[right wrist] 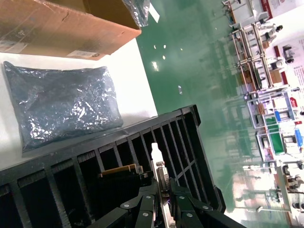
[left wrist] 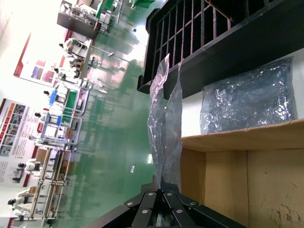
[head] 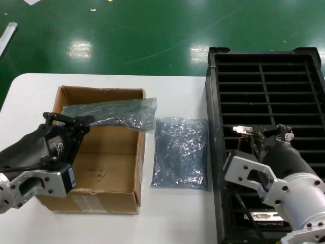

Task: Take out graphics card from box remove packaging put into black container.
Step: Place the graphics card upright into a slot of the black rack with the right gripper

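Two grippers clenched: my left [head: 84,122] grasps a bag [head: 119,114] over the box [head: 109,168]; right [head: 264,133] grips the card [right wrist: 159,173] in the crate [head: 264,76].

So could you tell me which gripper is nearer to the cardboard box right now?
Left. The left gripper is over the box, pinching an antistatic bag above it. The right gripper is over the black container, holding the graphics card.

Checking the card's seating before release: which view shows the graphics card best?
Right wrist view: the graphics card, bracket up, is held by the right tool over the black container slots. Head view shows only a bracket glint. The left wrist view doesn't show it.
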Controlling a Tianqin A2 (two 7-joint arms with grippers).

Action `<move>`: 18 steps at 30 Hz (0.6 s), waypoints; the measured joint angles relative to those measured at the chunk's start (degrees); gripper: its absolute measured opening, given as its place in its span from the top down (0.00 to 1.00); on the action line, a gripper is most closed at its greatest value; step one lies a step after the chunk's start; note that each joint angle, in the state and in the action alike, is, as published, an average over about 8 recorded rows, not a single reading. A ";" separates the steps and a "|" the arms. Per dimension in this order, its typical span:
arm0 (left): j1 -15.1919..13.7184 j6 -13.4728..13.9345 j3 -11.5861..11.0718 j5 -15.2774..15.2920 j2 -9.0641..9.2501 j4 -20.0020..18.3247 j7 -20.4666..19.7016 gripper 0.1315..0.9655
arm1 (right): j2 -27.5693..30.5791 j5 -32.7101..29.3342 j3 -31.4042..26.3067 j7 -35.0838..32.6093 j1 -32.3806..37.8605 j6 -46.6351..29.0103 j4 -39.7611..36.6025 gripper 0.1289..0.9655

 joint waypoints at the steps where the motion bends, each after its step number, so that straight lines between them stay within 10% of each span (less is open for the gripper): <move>1: 0.00 0.00 0.00 0.00 0.00 0.00 0.00 0.99 | 0.00 -0.48 -0.30 0.46 0.01 -0.11 0.00 0.95; 18: 0.00 0.00 0.00 0.00 0.00 0.00 0.00 0.99 | 0.00 -5.93 -4.65 5.77 1.29 -3.08 0.00 0.95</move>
